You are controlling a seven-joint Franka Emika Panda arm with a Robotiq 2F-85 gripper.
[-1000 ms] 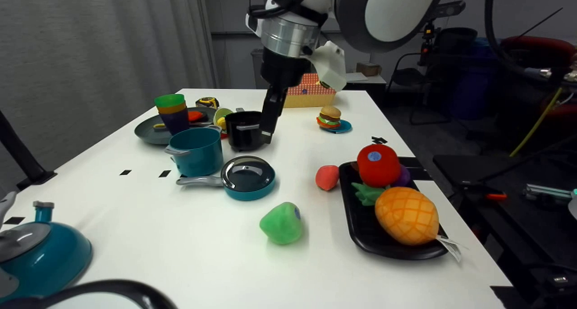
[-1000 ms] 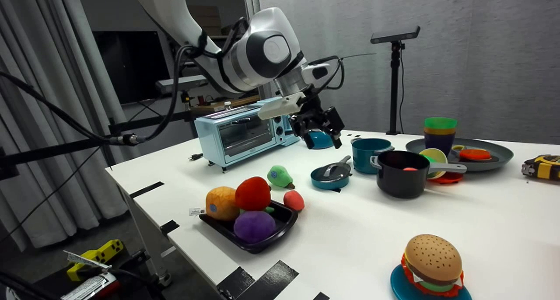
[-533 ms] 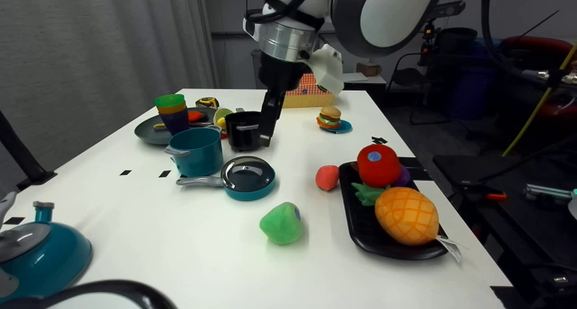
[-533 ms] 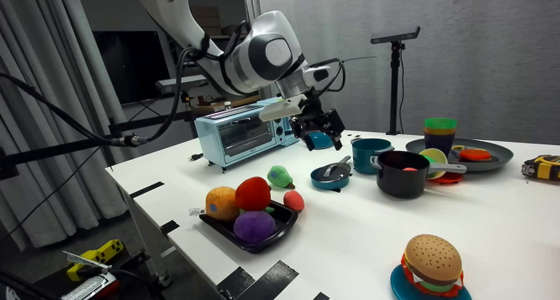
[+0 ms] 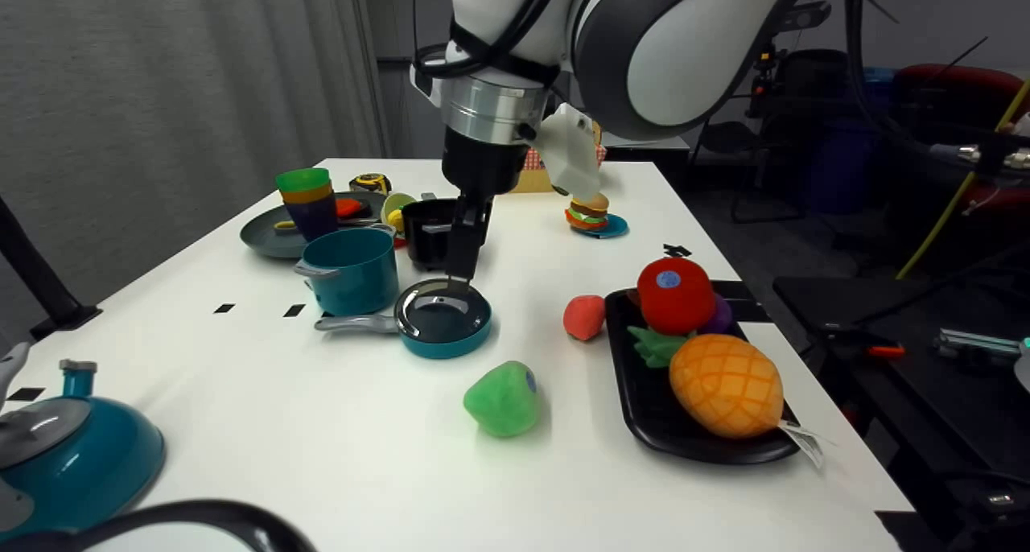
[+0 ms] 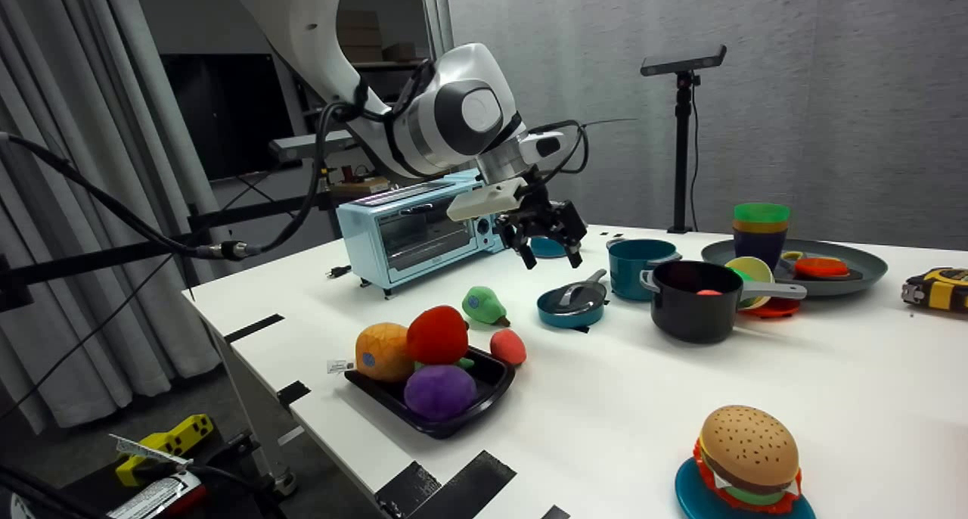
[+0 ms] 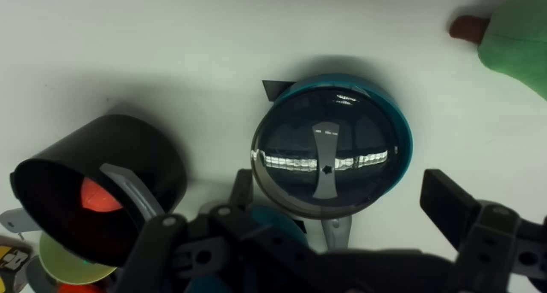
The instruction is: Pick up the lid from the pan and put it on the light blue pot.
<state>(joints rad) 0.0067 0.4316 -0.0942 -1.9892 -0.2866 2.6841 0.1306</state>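
The tool (image 6: 550, 260), jaws spread and empty, hangs apart from the lid (image 5: 443, 307), which rests on the pan (image 5: 447, 349) near the light blue pot (image 5: 356, 282). The lid's knob (image 7: 326, 158) should be centred between the jaws before a vertical descent; closure should then follow across its narrow width.

The lid (image 5: 442, 312) rests on the pan (image 5: 445, 348) below the gripper (image 6: 552, 263); in an exterior view, the pot (image 5: 354, 282) stands to the gripper's left, a toy pear (image 5: 502, 399) in front, a tray (image 5: 653, 411) right.
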